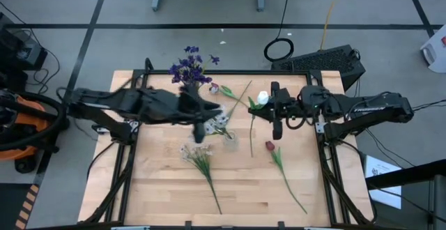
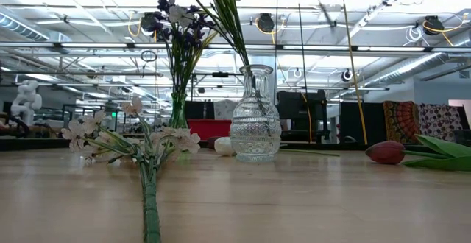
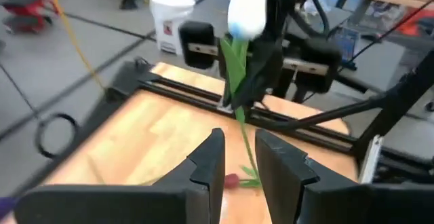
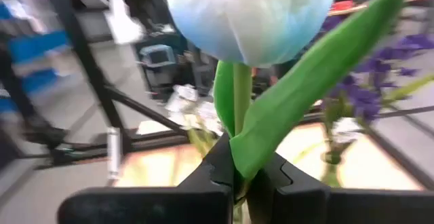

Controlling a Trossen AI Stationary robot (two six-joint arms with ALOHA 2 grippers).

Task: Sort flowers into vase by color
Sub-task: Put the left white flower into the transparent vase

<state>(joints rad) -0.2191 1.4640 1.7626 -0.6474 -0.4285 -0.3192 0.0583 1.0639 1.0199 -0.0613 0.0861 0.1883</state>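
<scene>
My right gripper (image 1: 265, 106) is shut on a white tulip (image 1: 263, 99), which shows large in the right wrist view (image 4: 251, 13). My left gripper (image 3: 237, 163) is open and empty near the table's middle (image 1: 209, 115), facing that tulip. A clear glass vase (image 2: 255, 114) holds green stems that lean out of its mouth. Purple flowers (image 1: 189, 68) stand in a second vase at the far edge. A pale spray (image 1: 198, 153) and a dark red tulip (image 1: 270, 146) lie flat on the table. My right gripper pinches the white tulip's green stem (image 4: 241, 125) between its two fingers, a short way below the bud, with a leaf (image 4: 285, 108) caught alongside. The fingers come level from the table's right and lie across the stem. The bud stands up and the stem (image 3: 245, 139) hangs below.
A white bud (image 1: 214, 88) lies near the far edge, behind the glass vase in the low view (image 2: 223, 146). The red tulip's stem (image 1: 289, 181) runs toward the near right. The spray's stem (image 1: 211, 188) runs toward the near edge. Black frame rails (image 1: 327, 167) border the table's sides.
</scene>
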